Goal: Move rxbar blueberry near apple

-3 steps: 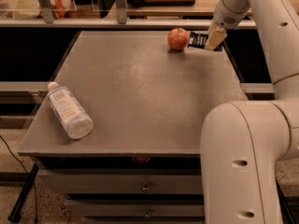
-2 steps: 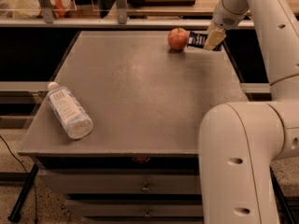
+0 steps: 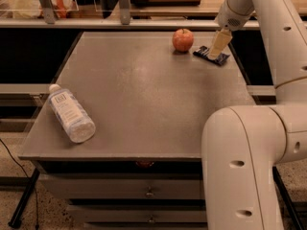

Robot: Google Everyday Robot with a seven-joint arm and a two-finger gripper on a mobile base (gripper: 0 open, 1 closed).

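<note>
In the camera view the apple [image 3: 183,40] sits near the far edge of the grey table [image 3: 144,99]. The snack bar [image 3: 202,52] lies flat just right of the apple, close but apart from it; its lettering is unreadable. The gripper [image 3: 216,54] is open above the bar's right part, and it does not grip the bar. Well apart from the apple, at the near left, lies a clear bottle [image 3: 71,114] whose white label cannot be read.

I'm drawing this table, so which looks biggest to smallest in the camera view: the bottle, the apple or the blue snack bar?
1. Bottle: biggest, though nearest the camera.
2. Apple and snack bar: about alike, so no ranking. The hand sits over the bar at the table's far edge, hiding part.
</note>
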